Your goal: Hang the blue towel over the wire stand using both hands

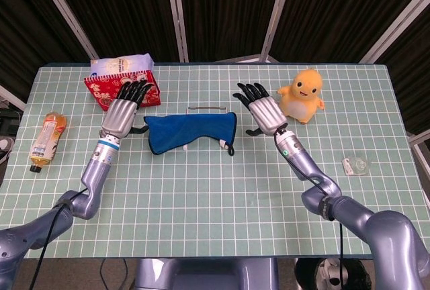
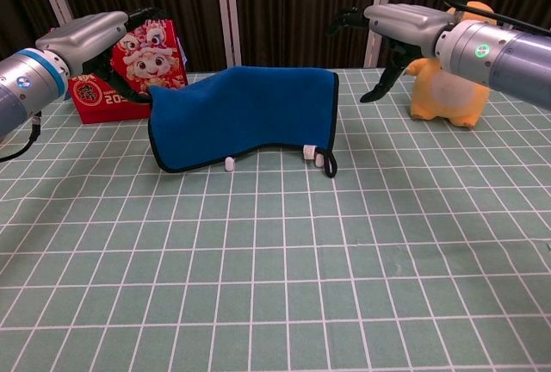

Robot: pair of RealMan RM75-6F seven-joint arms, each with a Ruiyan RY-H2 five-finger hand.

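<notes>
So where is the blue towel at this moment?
In both views the blue towel hangs draped over the wire stand near the table's middle, between the left hand and the right hand, neither holding it.

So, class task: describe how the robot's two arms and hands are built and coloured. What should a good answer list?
Both arms are glossy blue-grey metal. Each wrist has a white collar with a blue ring and a small green light. The left hand and right hand have silver ridged backs and black fingers. A black cable runs along each lower arm.
</notes>
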